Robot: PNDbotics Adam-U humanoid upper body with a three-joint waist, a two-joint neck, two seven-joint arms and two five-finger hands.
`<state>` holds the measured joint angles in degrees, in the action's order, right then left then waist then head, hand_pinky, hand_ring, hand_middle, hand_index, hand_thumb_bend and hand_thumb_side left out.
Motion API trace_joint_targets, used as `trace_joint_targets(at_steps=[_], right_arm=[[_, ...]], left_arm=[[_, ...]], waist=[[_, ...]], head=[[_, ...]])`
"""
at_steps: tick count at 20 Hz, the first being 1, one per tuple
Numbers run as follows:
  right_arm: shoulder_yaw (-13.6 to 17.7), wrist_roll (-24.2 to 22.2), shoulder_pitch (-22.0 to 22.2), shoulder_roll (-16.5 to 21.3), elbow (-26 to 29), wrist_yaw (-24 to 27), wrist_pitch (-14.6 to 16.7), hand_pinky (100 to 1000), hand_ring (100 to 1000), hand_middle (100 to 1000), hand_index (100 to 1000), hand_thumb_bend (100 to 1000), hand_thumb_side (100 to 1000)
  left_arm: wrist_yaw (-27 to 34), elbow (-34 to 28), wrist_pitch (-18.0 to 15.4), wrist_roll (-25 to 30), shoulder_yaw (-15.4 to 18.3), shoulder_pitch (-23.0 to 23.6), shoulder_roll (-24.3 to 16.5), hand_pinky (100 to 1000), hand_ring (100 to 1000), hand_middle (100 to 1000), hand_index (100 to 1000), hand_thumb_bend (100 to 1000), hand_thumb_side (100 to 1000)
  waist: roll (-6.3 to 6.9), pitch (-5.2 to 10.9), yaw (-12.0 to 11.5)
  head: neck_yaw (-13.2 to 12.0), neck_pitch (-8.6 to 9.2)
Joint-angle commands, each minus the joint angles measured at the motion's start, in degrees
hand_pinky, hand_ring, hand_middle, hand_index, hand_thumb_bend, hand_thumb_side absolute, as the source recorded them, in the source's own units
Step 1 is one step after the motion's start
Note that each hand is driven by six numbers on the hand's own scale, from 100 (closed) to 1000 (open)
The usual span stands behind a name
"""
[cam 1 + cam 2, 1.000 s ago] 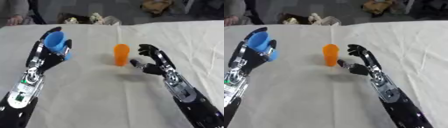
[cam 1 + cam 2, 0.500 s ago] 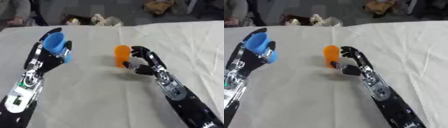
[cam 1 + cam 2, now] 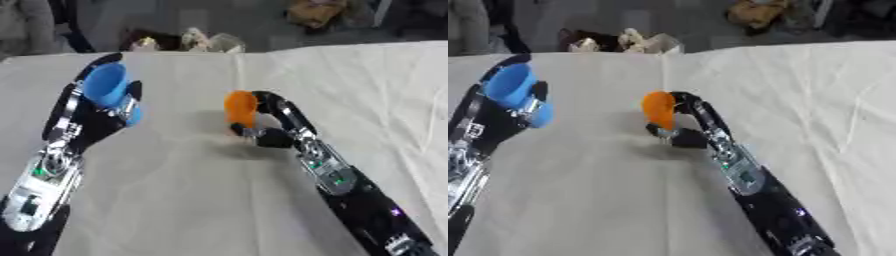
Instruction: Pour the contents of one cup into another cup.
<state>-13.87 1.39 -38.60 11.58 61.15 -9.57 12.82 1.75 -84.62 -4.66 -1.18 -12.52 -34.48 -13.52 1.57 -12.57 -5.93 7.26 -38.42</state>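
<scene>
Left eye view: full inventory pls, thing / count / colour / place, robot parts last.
blue cup: 1, blue, held up off the table at the left, tilted.
orange cup: 1, orange, in the right hand at centre.
tablecloth: 1, off-white, creased, covers the table.
clutter: a few pale and dark items past the far table edge, too unclear to name.
left robot hand: 1, black, left side, fingers curled round the blue cup.
right robot hand: 1, black with silver, centre right, fingers and thumb curled round the orange cup.

orange cup [image 3: 240, 107] base: behind right hand [image 3: 273, 131] | contents: unseen
</scene>
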Motion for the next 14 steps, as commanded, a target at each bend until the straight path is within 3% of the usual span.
trace_joint_targets(at_steps=[1, 9, 14], right_arm=[[-0.3, -0.8, -1.8, -0.2, -0.3, -1.0, 0.3, 854, 744, 706, 845, 553, 338], [0.1, -0.7, -3.5, -1.0, -4.1, -3.2, 0.4, 851, 740, 701, 837, 533, 328], [0.5, 0.3, -4.4, -1.5, -5.6, -3.9, 0.9, 814, 657, 622, 785, 475, 332]], left_arm=[[0.3, -1.3, 0.0, 0.4, -0.2, -1.4, -0.3, 100, 595, 486, 889, 100, 300], [0.2, -1.3, -0.1, 0.9, -0.7, -2.1, 0.2, 100, 595, 486, 889, 100, 302], [0.2, -1.3, -0.1, 1.1, -0.8, -2.4, 0.3, 100, 595, 486, 889, 100, 302]], waist=[[-0.07, 0.8, -0.2], [-0.13, 0.26, -1.6], [-0.18, 0.12, -2.3]], head=[[0.3, 0.81], [0.9, 1.74], [0.9, 2.15]])
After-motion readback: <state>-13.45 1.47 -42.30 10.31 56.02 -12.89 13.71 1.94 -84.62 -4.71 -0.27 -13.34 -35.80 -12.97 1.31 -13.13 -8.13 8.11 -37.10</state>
